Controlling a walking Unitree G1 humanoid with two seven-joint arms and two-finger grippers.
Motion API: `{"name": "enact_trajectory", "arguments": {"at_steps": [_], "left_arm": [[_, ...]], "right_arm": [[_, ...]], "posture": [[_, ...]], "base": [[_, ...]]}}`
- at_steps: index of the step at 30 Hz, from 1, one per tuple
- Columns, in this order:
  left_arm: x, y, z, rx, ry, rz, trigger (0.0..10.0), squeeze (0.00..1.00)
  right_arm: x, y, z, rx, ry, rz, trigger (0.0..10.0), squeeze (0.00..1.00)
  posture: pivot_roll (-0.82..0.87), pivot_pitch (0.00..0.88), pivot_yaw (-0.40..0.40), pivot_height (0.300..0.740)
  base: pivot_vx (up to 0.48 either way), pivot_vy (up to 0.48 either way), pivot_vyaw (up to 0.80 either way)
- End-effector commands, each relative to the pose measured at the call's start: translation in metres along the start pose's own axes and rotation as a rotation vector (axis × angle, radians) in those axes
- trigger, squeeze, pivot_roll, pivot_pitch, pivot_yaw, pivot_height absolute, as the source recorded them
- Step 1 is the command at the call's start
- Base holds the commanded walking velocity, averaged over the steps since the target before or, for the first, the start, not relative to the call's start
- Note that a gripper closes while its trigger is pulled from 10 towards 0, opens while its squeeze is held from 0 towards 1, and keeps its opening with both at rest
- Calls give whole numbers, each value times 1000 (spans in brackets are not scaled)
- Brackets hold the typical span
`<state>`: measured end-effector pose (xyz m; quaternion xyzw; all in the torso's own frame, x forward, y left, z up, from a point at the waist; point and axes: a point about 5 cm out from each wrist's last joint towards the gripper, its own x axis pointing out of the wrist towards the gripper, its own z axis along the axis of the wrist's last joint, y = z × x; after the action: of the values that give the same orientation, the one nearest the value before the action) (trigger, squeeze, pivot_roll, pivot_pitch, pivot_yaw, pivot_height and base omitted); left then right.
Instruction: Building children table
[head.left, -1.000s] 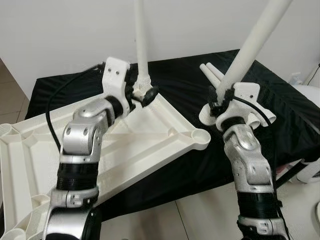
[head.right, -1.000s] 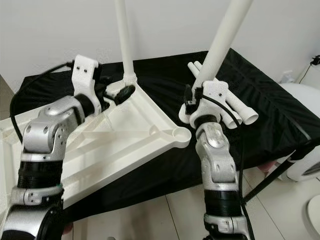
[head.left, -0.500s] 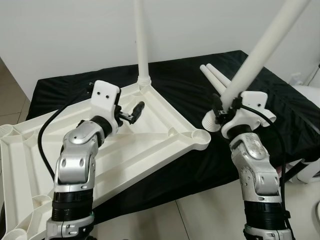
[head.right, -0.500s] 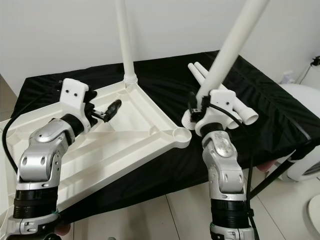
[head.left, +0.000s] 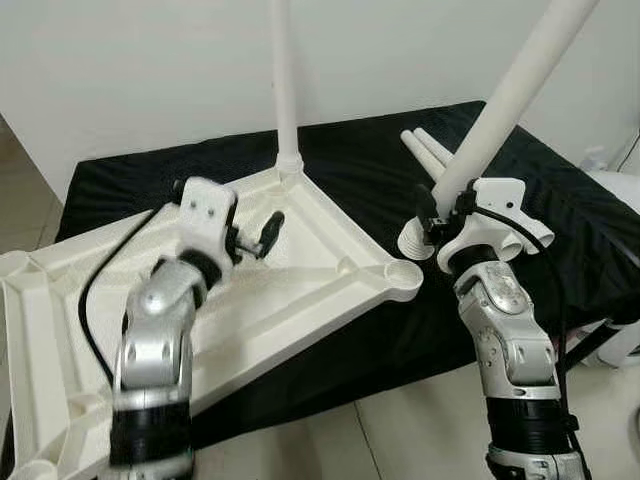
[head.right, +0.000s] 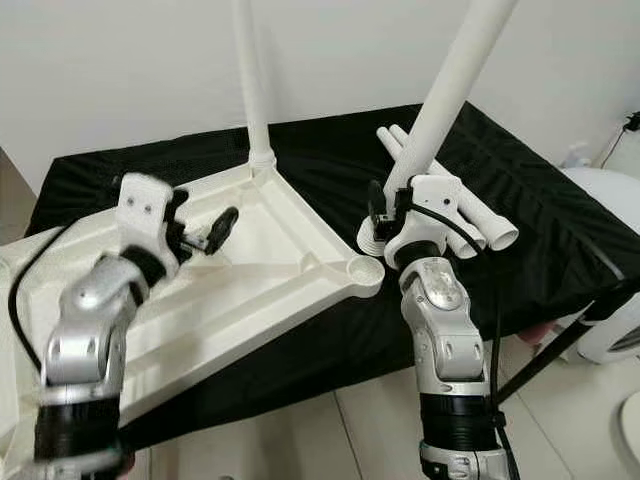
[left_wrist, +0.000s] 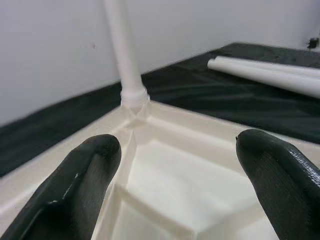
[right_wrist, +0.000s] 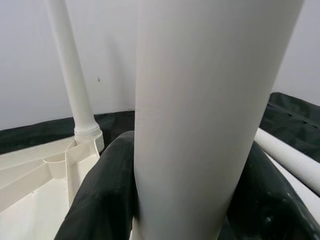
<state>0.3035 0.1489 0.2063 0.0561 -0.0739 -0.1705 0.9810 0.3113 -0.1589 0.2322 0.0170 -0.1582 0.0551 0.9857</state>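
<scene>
Over on the left, a white plastic tabletop lies upside down on a bench covered in black cloth, its ribbed underside up and its near left part hanging out past the bench edge. The left pincer hovers just above that underside, near the far corner, with its two black fingers spread wide and nothing between them. Just beyond it, at that far corner, one white leg stands upright in its socket.

Nearer the middle, the tabletop's right corner shows an open round socket with no leg in it. Just right of that socket, the right pincer grips a second white leg close to its flared lower end; the leg leans up and to the right, and its foot sits above the cloth beside the socket. From the wrist camera, the fingers press on both sides of it.

Further right, two spare legs lie side by side on the cloth behind that arm.
</scene>
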Motion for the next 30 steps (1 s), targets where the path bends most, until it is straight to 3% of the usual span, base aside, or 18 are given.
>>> {"name": "enact_trajectory", "arguments": {"at_steps": [1,30], "left_arm": [[-8,22,0,15,-21,384,10000,0],[-7,25,7,4,-68,400,10000,0]], "right_arm": [[-2,1,4,-12,-29,20,10000,0],[-2,-1,0,-27,-21,29,10000,0]], "posture": [[-72,25,66,740],[-67,24,58,740]], "base": [[0,0,0],[0,0,0]]}}
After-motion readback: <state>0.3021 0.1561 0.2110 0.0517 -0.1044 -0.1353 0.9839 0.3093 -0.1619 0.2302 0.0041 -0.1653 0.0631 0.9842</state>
